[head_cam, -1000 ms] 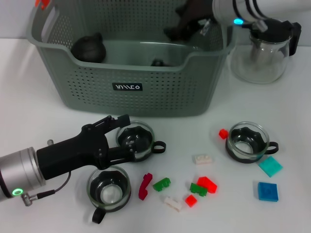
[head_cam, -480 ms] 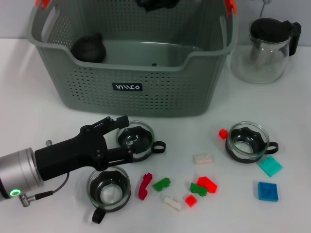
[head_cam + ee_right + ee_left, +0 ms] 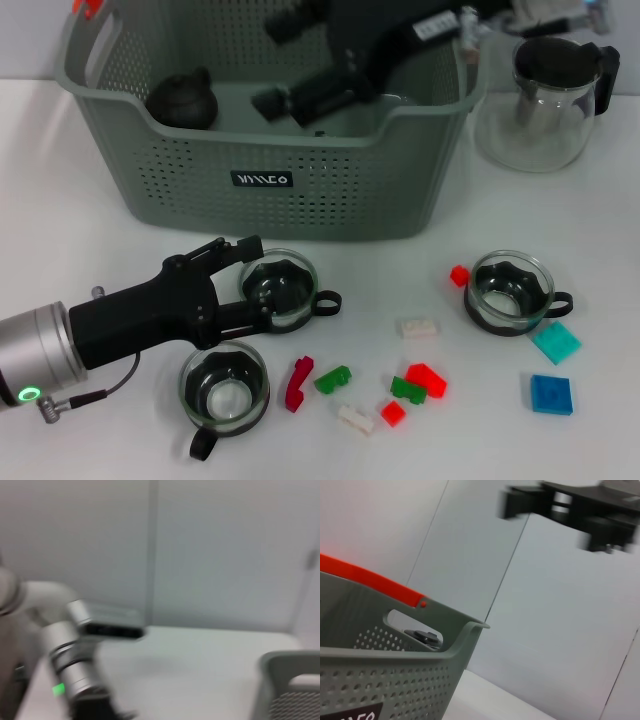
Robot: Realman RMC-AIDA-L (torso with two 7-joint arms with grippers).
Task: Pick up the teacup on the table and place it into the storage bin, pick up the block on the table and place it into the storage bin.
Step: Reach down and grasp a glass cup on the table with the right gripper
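- On the bin (image 3: 300,200) I see a small black label (image 3: 262,179) with white letters; I can't read them for certain.
- The bin is a grey-green perforated basket with orange clips (image 3: 86,7) at its handles, standing at the far side of the table (image 3: 560,220).
- A dark round object (image 3: 182,98) lies inside the bin at its left end.
- My left gripper (image 3: 242,280) has its fingers spread in the air above a glass teacup (image 3: 281,287) with a black handle, just in front of the bin.
- 2 more teacups: one (image 3: 224,388) near the left gripper, one (image 3: 512,290) off to the right.
- Small blocks lie scattered between the cups: red (image 3: 298,383), green (image 3: 332,379), white (image 3: 417,327), blue (image 3: 551,394).
- My right gripper (image 3: 285,65) hangs over the bin's interior, fingers apart and holding nothing.
- A glass teapot (image 3: 545,100) with a black lid stands right of the bin.
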